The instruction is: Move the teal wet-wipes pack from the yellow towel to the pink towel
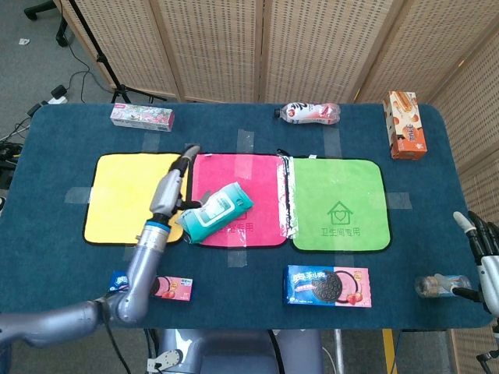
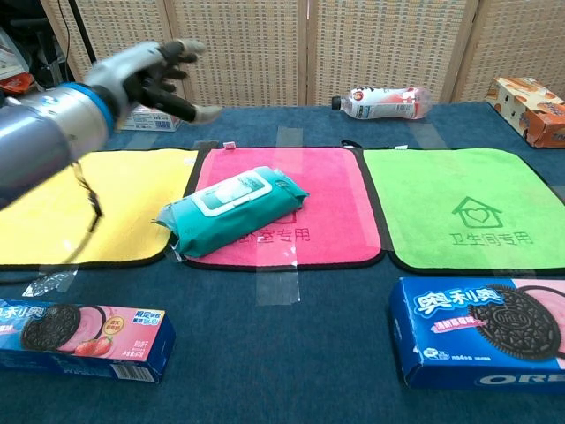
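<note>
The teal wet-wipes pack (image 1: pixel 220 212) (image 2: pixel 234 210) lies flat and slanted on the left half of the pink towel (image 1: pixel 257 179) (image 2: pixel 322 181). Its left end reaches over the seam with the yellow towel (image 1: pixel 129 195) (image 2: pixel 106 199). My left hand (image 1: pixel 171 187) (image 2: pixel 146 75) is raised above the yellow towel's right edge, fingers spread, holding nothing and clear of the pack. My right hand (image 1: pixel 482 245) shows at the table's right edge in the head view, fingers apart and empty.
A green towel (image 1: pixel 339 204) (image 2: pixel 468 203) lies right of the pink one. Two Oreo boxes (image 1: pixel 327 284) (image 1: pixel 152 286) lie along the front. At the back are a bottle (image 1: pixel 310 113), an orange box (image 1: pixel 405 125) and a long box (image 1: pixel 142 116). A small bottle (image 1: pixel 444 284) lies by my right hand.
</note>
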You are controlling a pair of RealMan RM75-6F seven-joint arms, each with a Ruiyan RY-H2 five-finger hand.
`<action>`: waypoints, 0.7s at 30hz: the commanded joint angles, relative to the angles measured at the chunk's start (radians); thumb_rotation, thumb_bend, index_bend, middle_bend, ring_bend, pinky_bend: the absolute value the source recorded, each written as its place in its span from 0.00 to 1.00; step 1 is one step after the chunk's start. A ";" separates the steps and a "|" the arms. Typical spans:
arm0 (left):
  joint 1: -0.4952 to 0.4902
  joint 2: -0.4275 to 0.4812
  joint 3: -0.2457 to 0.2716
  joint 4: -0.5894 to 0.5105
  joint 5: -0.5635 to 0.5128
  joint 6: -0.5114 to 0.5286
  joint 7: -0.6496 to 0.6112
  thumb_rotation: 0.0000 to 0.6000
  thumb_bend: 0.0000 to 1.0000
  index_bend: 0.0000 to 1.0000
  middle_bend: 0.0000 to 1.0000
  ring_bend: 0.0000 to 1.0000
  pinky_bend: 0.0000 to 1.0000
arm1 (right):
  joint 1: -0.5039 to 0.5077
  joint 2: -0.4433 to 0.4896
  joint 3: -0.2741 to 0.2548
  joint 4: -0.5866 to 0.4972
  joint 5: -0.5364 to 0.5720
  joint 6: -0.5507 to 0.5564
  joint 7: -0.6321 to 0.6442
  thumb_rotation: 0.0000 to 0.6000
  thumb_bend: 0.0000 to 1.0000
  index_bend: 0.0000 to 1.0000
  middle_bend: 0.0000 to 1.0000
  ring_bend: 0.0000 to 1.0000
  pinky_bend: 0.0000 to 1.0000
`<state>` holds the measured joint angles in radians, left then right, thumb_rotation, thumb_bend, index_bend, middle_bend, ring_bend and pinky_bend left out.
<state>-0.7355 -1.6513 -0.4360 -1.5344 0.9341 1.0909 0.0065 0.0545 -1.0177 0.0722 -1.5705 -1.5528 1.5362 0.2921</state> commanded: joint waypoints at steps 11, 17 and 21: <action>0.425 0.529 0.296 -0.043 0.391 0.252 -0.195 1.00 0.00 0.00 0.00 0.00 0.00 | -0.003 -0.029 0.002 -0.008 -0.007 0.023 -0.112 1.00 0.00 0.00 0.00 0.00 0.00; 0.552 0.518 0.369 0.068 0.465 0.384 -0.321 1.00 0.00 0.00 0.00 0.00 0.00 | -0.013 -0.044 -0.004 -0.020 -0.034 0.058 -0.171 1.00 0.00 0.00 0.00 0.00 0.00; 0.596 0.548 0.400 0.046 0.495 0.417 -0.326 1.00 0.00 0.00 0.00 0.00 0.00 | -0.016 -0.052 -0.009 -0.027 -0.047 0.066 -0.201 1.00 0.00 0.00 0.00 0.00 0.00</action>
<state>-0.1621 -1.1219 -0.0541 -1.4705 1.4123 1.4926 -0.3154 0.0399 -1.0666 0.0651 -1.5951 -1.5958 1.5989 0.0967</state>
